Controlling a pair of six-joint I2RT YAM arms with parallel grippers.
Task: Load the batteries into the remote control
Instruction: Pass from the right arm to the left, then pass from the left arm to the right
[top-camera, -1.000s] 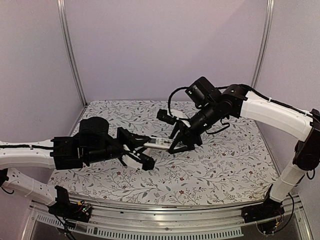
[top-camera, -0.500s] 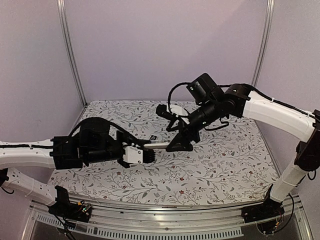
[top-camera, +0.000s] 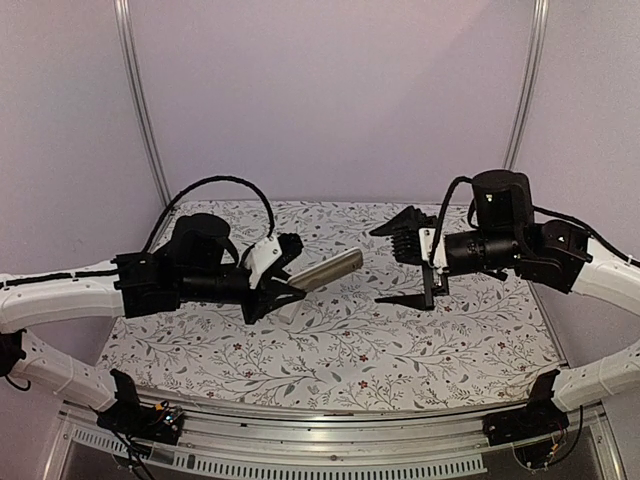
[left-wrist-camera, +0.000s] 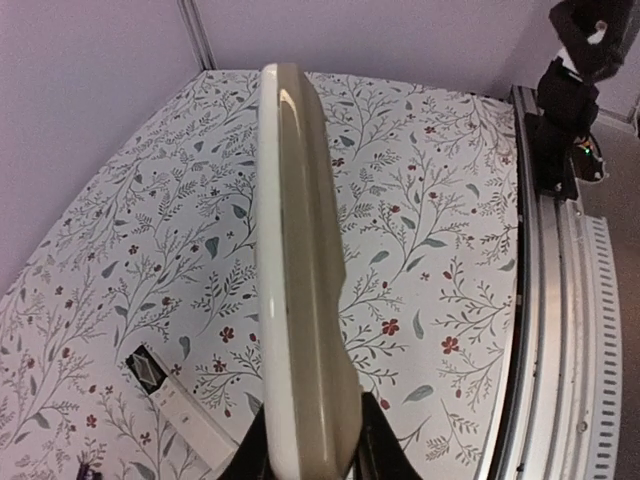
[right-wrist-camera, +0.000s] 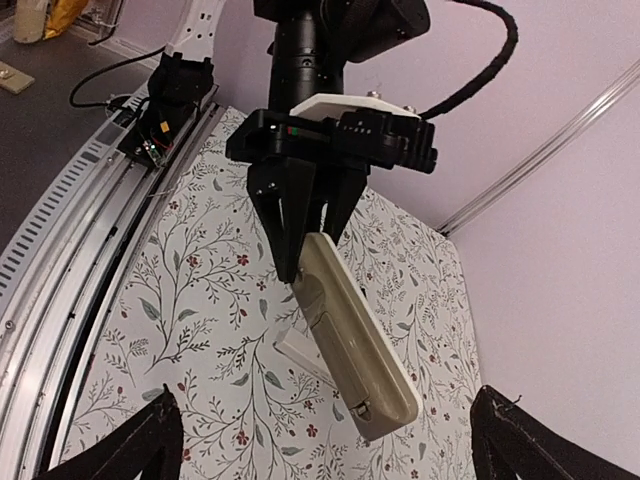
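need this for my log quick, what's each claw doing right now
Left claw: shut on the remote control.
Right claw: open, holding nothing.

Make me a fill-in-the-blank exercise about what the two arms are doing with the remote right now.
1. The left gripper holds the remote control ___ the flowered tablecloth.
2. The right gripper is ___ and holds nothing.
3. The number of grippers touching the remote control is ___.
Missing words: above; open; one.
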